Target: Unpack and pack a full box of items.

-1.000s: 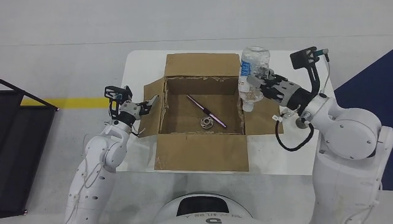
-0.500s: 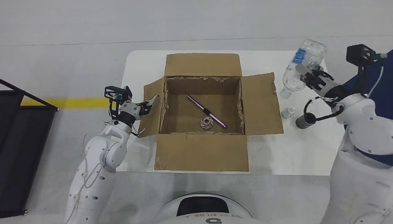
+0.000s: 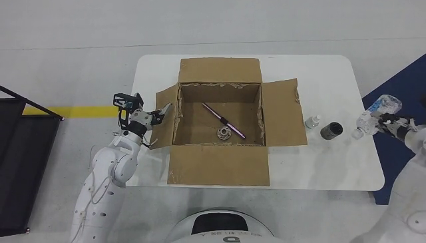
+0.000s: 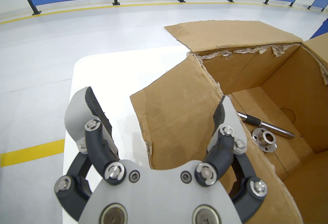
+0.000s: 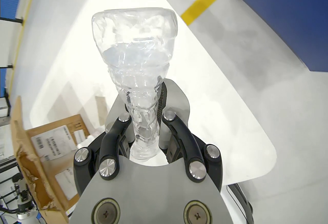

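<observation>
Our right pincer is clamped on the bottle, over the worktop's edge. Our left pincer gapes wide and holds nothing. The box flap stands just ahead, with the rod and flange inside beyond.

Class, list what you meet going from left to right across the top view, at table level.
left gripper → cardboard box → small bottle → dark cylinder → clear plastic bottle
</observation>
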Robot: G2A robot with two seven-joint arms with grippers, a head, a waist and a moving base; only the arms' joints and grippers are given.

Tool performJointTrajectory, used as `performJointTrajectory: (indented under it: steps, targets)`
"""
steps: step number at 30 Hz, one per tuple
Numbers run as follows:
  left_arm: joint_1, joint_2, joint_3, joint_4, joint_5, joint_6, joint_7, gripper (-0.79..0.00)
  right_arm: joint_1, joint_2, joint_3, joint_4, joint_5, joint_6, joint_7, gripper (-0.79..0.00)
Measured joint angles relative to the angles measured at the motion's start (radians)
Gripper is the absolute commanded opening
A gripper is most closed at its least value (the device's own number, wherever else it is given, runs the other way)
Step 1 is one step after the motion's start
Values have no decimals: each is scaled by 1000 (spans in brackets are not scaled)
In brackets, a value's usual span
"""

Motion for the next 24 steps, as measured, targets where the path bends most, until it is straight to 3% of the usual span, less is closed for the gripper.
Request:
performJointTrajectory:
  steps: [13, 16, 21, 22, 24]
  targets:
    - [0, 0, 0, 0, 0, 0, 0, 0, 80, 48, -63, 162, -66, -82, 185, -785]
    - [0, 0, 0, 0, 0, 0, 0, 0, 89, 58, -79, 188, -56, -113, 232, -693]
    - [0, 0, 0, 0, 0, 0, 0, 0, 110, 74, -120, 249, -78, -117, 240, -425]
    - [0, 0, 0, 0, 0, 0, 0, 0, 114, 77, -128, 259, -79, -119, 239, -403]
    - [0, 0, 0, 0, 0, 0, 0, 0, 121, 85, -143, 276, -74, -125, 239, -212]
